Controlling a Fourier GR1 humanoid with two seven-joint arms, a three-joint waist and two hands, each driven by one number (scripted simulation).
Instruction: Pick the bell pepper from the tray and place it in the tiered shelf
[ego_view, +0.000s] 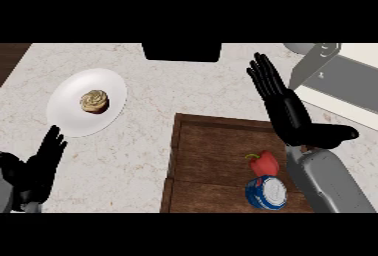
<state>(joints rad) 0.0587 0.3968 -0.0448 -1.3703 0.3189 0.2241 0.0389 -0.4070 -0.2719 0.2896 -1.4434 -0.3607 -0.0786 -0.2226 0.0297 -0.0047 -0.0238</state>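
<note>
Red bell pepper (264, 162), stem pointing left

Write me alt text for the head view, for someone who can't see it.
A red bell pepper lies on a brown wooden tray beside a blue-and-white can, not yet picked up. The robot's open right hand hovers above the tray's right edge; its open left hand rests at lower left. A white plate holds a cupcake.
</note>
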